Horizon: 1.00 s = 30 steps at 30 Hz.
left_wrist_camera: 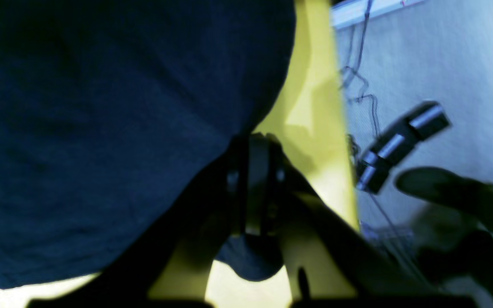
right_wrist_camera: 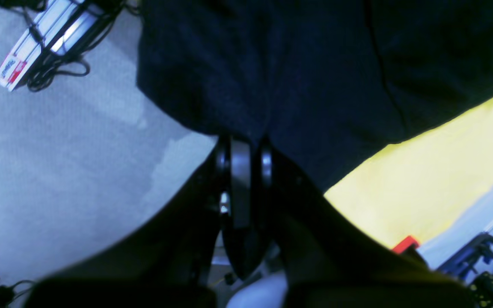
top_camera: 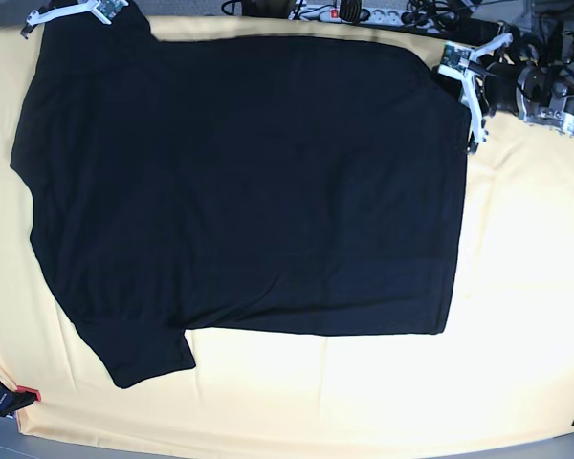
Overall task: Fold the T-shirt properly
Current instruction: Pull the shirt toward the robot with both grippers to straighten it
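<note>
The black T-shirt [top_camera: 249, 182] lies spread flat across the yellow cloth [top_camera: 517, 287], one short sleeve [top_camera: 139, 354] pointing to the near left. At its far right corner, my left gripper [top_camera: 452, 76] is shut on the shirt's edge. The left wrist view shows the shut left gripper [left_wrist_camera: 253, 145] with dark T-shirt [left_wrist_camera: 101, 128] fabric pinched in it and a fold bulging out below. At the far left corner my right gripper [top_camera: 100, 13] is also shut on the edge. In the right wrist view the T-shirt [right_wrist_camera: 315, 64] hangs from the closed right gripper [right_wrist_camera: 242, 145].
Cables and a power strip [top_camera: 364, 11] lie beyond the table's far edge. A red clamp [top_camera: 27, 394] grips the cloth at the near left corner. Grey floor [right_wrist_camera: 58, 149] and an aluminium rail [right_wrist_camera: 49, 34] show beside the table; a black-and-silver arm part [left_wrist_camera: 400, 145] hangs at the right.
</note>
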### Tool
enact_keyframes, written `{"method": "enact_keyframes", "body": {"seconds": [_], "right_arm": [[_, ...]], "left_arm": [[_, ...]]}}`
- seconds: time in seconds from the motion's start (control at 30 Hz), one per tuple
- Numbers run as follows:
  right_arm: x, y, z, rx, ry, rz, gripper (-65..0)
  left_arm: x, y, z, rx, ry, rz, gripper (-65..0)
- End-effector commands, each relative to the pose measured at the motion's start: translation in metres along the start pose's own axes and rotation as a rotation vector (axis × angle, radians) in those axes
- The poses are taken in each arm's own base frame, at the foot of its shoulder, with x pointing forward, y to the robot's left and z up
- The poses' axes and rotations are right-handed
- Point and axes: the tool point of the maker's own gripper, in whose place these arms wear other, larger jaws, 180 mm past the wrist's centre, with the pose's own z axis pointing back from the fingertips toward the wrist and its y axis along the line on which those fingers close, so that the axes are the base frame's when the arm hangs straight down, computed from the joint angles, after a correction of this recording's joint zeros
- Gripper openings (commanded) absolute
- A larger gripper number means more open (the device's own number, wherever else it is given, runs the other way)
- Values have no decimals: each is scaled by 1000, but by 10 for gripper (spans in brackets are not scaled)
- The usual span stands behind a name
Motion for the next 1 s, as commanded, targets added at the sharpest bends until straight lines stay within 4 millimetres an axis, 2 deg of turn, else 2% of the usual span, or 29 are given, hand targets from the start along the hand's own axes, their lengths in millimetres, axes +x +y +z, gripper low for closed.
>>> {"method": "enact_keyframes", "body": {"seconds": [0.0,0.1,0.17,0.23,0.4,0.53,0.67,0.8,0.97], "right_arm": [[-1,-3,4,-16,8,1,-650],[2,-7,3,-32,-10,13,-650],[16,-20,3,-96,-72,54,-650],[31,-42,4,-201,-131,69,-650],[78,-86,5,-314,-304,70,-650],[115,-114,13,-364,-439,96,-650],[146,-131,22,-374,-566,92,-650],[151,-148,2,-348,-601,48,-650],[155,-170,-19,-309,-609,5,-650]], "left_arm": [[-1,0,6,-1,24,-16,-650],[0,-3,6,-6,38,-26,-650],[-1,-1,6,0,45,-35,-650],[-3,3,6,19,57,-47,-650],[-6,61,6,333,110,-53,-650],[-6,111,18,635,160,-19,-650],[-1,141,29,832,174,-8,-650],[-1,158,31,954,157,34,-650],[-17,166,14,995,174,113,-650]]}}
